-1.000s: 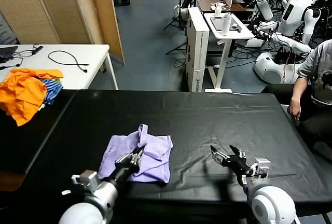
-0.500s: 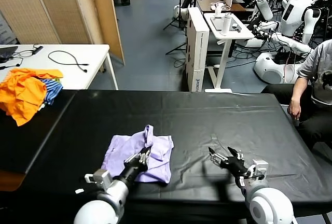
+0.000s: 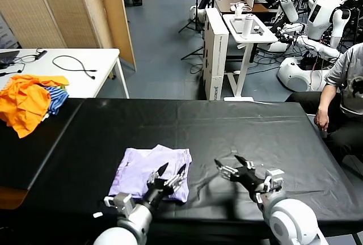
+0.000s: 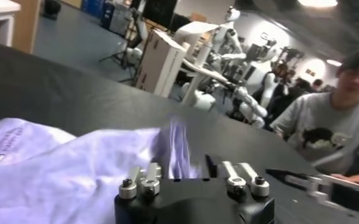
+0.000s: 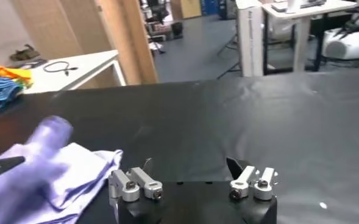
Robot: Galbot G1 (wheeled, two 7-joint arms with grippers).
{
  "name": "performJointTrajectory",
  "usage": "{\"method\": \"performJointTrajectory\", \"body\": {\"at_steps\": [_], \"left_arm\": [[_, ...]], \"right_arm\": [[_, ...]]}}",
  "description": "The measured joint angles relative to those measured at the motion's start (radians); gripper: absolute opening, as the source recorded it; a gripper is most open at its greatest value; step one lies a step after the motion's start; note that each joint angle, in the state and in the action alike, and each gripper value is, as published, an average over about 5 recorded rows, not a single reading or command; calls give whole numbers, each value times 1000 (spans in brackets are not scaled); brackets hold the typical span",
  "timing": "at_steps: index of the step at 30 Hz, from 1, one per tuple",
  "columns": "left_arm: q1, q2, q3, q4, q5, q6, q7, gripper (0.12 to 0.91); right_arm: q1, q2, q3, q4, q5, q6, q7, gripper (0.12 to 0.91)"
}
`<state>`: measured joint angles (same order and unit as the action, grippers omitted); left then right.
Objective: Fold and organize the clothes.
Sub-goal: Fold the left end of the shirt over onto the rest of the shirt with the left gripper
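Though folded over, shirt: T-shirt (image 3: 152, 165) lies rumpled, needs another fold.
Left claw (image 3: 168, 175): wide, empty.
Right claw (image 3: 229, 165): wide, empty.

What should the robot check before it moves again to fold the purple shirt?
1. Left gripper open and off the cloth: ok.
2. Right gripper open, nothing held: ok.
3. T-shirt lying fully on the black table: ok.
4. Shirt folded neatly, edges lined up: not ok, still rumpled.
5. Orange and striped heap far from the shirt: ok.
6. Seated person clear of both arms: ok.
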<state>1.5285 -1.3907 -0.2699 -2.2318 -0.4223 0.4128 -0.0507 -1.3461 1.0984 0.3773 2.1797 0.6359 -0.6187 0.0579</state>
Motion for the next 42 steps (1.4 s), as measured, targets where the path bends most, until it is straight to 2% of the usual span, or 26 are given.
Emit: {"method": "performJointTrajectory", "body": {"at_steps": [2, 10, 19, 22, 27, 30, 32, 39, 42], "left_arm": [[-5, 9, -19, -3, 4, -10, -2, 900], [-12, 84, -130, 6, 9, -35, -16, 907], [10, 94, -152, 19, 69, -42, -10, 907], [13, 96, -156, 19, 72, -43, -11, 907], [16, 97, -158, 24, 77, -45, -14, 907], [16, 96, -160, 29, 81, -47, -16, 907], [15, 96, -163, 33, 84, -51, -17, 907], [10, 93, -178, 51, 96, -72, -21, 907], [11, 90, -188, 61, 107, -101, -21, 907]], "right_arm": [[15, -2, -38, -1, 6, 0, 7, 907], [89, 28, -194, -54, 18, 1, 33, 901], [136, 84, -298, -133, -42, 12, 28, 746], [139, 90, -309, -146, -54, 20, 27, 619], [138, 93, -308, -153, -58, 24, 26, 304], [128, 92, -297, -146, -58, 19, 27, 171], [117, 90, -287, -138, -57, 10, 28, 146], [76, 86, -254, -116, -44, -4, 41, 142], [59, 86, -236, -99, -26, -4, 47, 189]]}}
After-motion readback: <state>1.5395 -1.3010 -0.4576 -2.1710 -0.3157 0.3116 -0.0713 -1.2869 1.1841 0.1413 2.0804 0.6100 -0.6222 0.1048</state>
